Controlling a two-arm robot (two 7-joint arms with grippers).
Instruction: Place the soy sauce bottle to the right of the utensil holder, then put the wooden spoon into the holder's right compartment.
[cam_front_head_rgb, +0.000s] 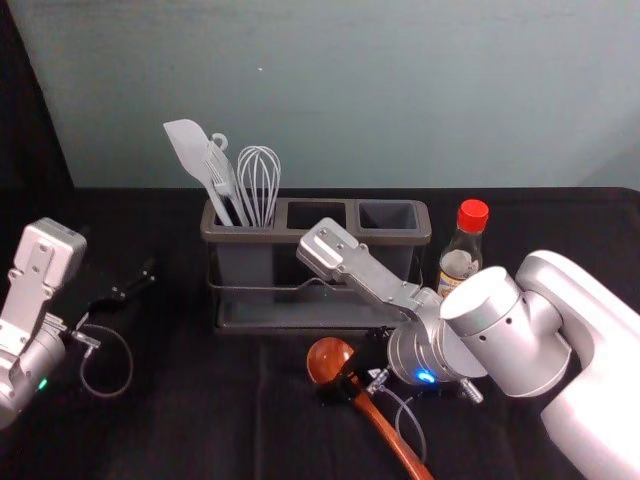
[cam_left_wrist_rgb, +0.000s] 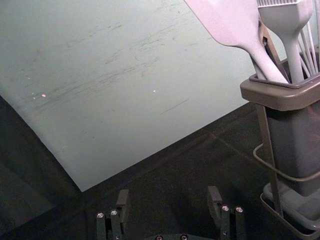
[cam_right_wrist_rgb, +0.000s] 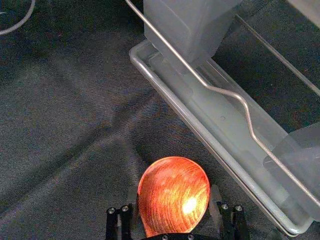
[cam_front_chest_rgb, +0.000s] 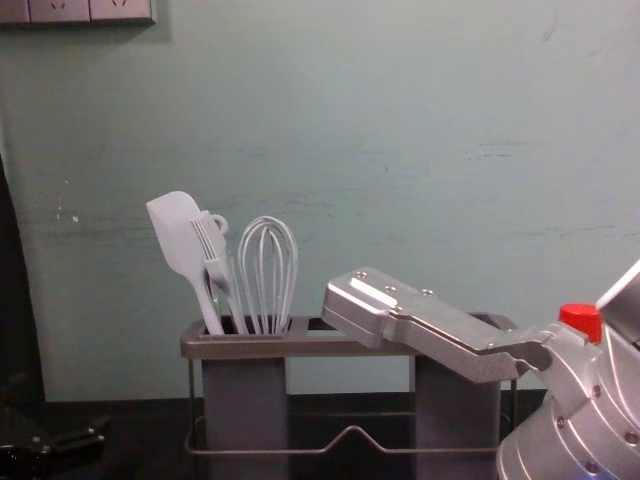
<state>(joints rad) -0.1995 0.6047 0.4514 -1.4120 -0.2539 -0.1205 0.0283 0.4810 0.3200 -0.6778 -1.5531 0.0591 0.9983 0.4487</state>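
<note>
Your right gripper (cam_front_head_rgb: 350, 374) is closed on the wooden spoon (cam_front_head_rgb: 328, 358) at its bowl, in front of the utensil holder (cam_front_head_rgb: 300, 237). You have the soy sauce bottle (cam_front_head_rgb: 461, 251) upright at the holder's right, and your left gripper (cam_front_head_rgb: 132, 284), spread, at its left

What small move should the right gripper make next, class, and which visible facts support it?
Probably gently lift the wooden spoon: the right gripper appears closed on it, its fingers on either side of the spoon, and the soy sauce bottle already stands to the right of the utensil holder, leaving the spoon to be placed.
</note>
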